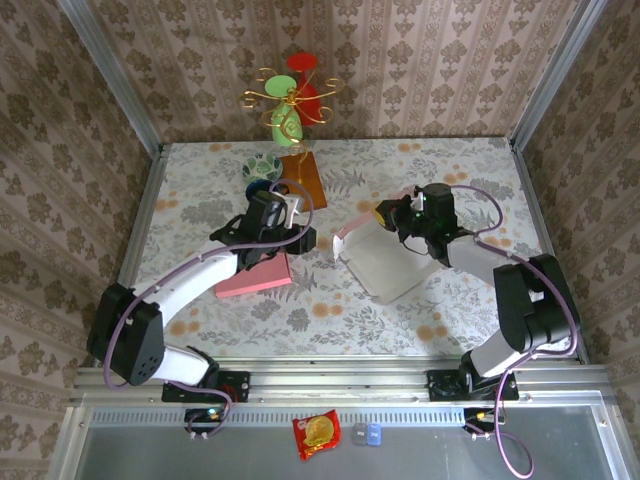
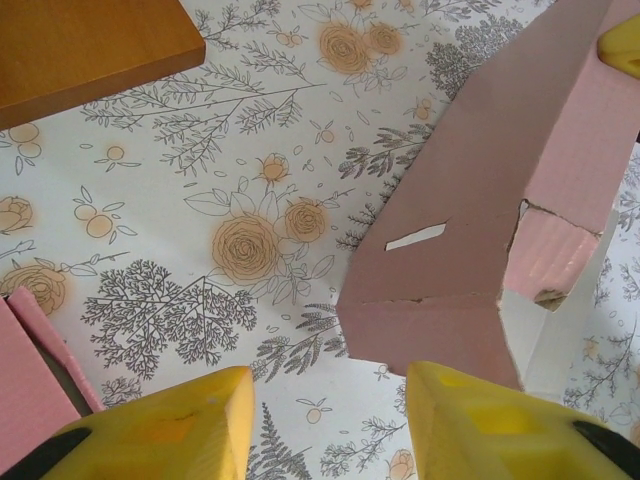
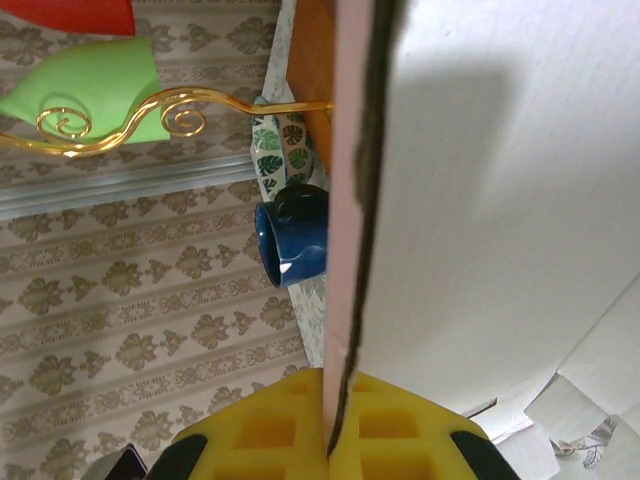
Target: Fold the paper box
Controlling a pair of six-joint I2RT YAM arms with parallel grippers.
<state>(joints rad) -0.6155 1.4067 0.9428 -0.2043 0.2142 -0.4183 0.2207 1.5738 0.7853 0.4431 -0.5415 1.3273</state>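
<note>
The paper box [image 1: 385, 262] lies half unfolded at the table's middle right, pink outside and white inside. My right gripper [image 1: 384, 216] is shut on its raised far wall. In the right wrist view the yellow fingers [image 3: 400, 440] pinch that thin pink edge [image 3: 343, 250], with the white inner face [image 3: 500, 200] to the right. My left gripper [image 1: 305, 238] hovers just left of the box, open, with nothing between its fingers. From the left wrist, the pink box wall [image 2: 470, 230] with a slit stands just beyond the right finger [image 2: 500, 430] of the left gripper [image 2: 330, 420].
A flat pink piece [image 1: 255, 276] lies under the left arm. An orange-brown board [image 1: 303, 178], a blue cup [image 1: 262, 187] and a patterned bowl [image 1: 262, 163] sit behind it. A gold wire ornament with green and red parts [image 1: 290, 100] stands at the back wall.
</note>
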